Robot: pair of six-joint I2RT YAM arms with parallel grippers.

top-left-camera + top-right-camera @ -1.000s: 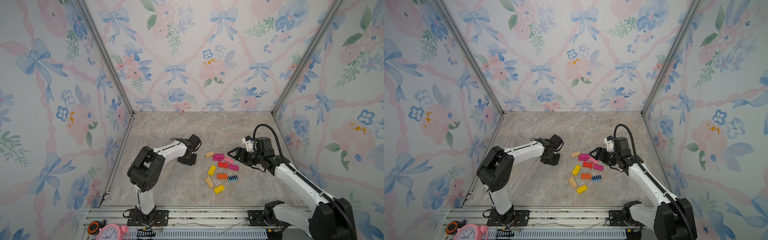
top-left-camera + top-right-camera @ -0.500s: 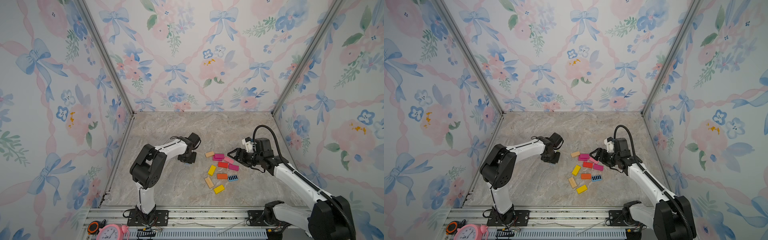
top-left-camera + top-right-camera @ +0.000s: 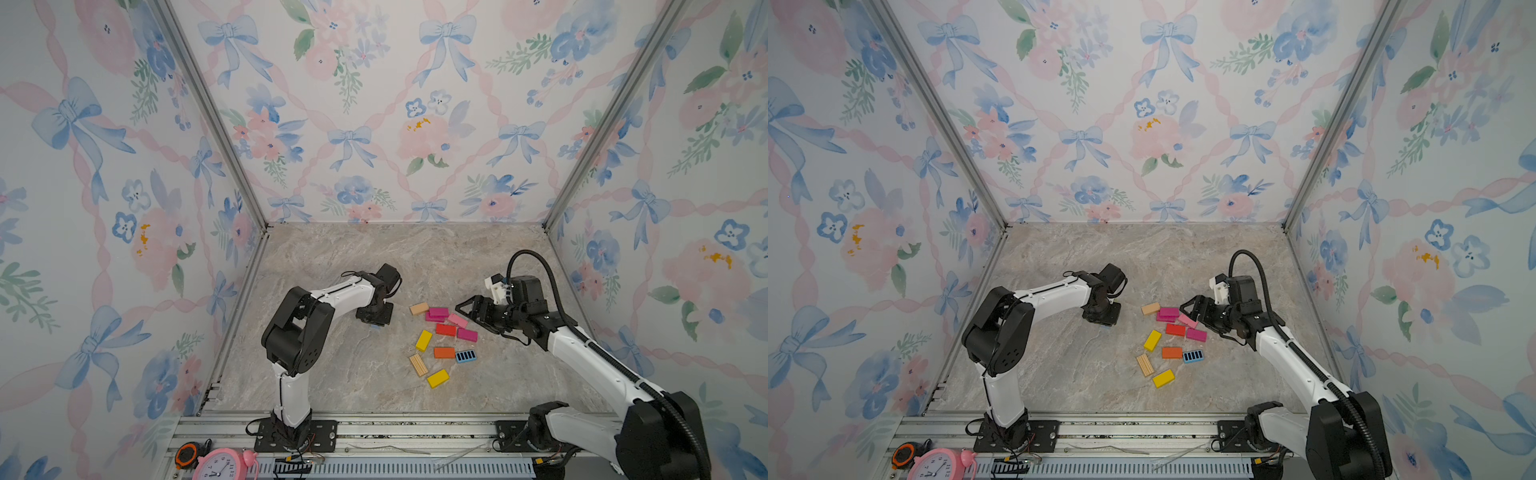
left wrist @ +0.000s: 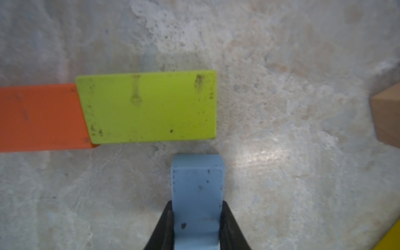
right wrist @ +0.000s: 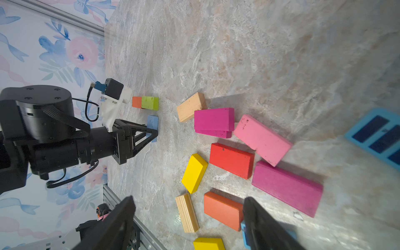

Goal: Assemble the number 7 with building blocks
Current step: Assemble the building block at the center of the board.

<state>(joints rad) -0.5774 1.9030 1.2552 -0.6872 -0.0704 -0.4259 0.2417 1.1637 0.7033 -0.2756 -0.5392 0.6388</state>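
My left gripper [image 4: 197, 207] is shut on a light blue block [image 4: 198, 188], held low over the marble floor. The block's end lies just short of a green block [image 4: 149, 106], which butts end to end against an orange block [image 4: 39, 116]; these make the start of the number 7. In both top views the left gripper [image 3: 376, 318] [image 3: 1102, 320] hides that figure. My right gripper [image 5: 189, 201] [image 3: 463, 309] stands open above the loose building blocks: tan [image 3: 419, 308], magenta [image 3: 438, 313], pink [image 3: 457, 320], red [image 3: 446, 330], yellow [image 3: 424, 340], orange [image 3: 444, 352], striped blue [image 3: 466, 356], lined wood [image 3: 418, 365].
Floral walls close in the floor on three sides. A metal rail [image 3: 374, 428] runs along the front edge, with a pink clock [image 3: 220, 465] and a tape measure [image 3: 187, 455] beyond it. A second yellow block [image 3: 437, 378] lies nearest the rail.
The left arm's elbow has swung slightly right while its gripper keeps the light blue block at the same spot. The right arm has barely moved.
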